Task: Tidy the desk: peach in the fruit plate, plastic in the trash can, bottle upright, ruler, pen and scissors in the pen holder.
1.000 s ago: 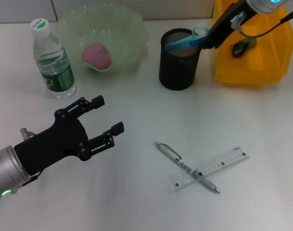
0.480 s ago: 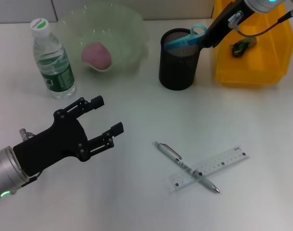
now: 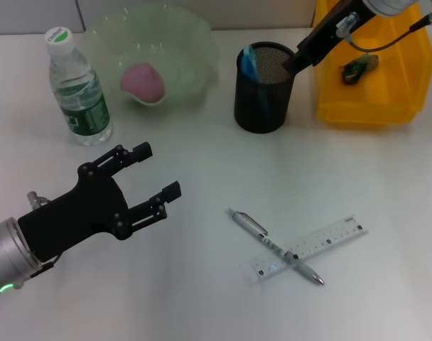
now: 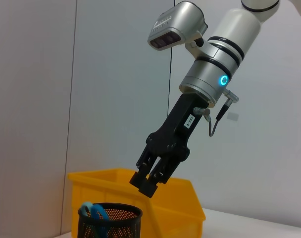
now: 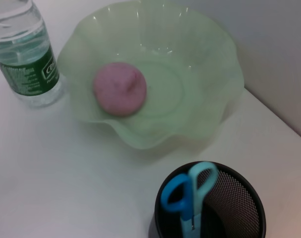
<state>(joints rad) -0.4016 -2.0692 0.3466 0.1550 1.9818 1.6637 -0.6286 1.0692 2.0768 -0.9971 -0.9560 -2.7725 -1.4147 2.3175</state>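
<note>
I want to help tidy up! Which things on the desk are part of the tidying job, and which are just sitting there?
Part of the job:
peach in fruit plate
bottle, upright
scissors in pen holder
pen and ruler, still on desk
yellow trash can holding plastic

Just there:
idle left end effector

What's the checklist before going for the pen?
1. Scissors inside holder, released: ok.
2. Right gripper above holder rim, holding nothing: ok.
3. Pen reachable: ok, though it lies across the ruler, touching it.
4. Left gripper open, hovering over the left-middle of the table: ok.
5. Peach in plate, bottle upright: ok.
6. Plastic in yellow bin: ok.
</note>
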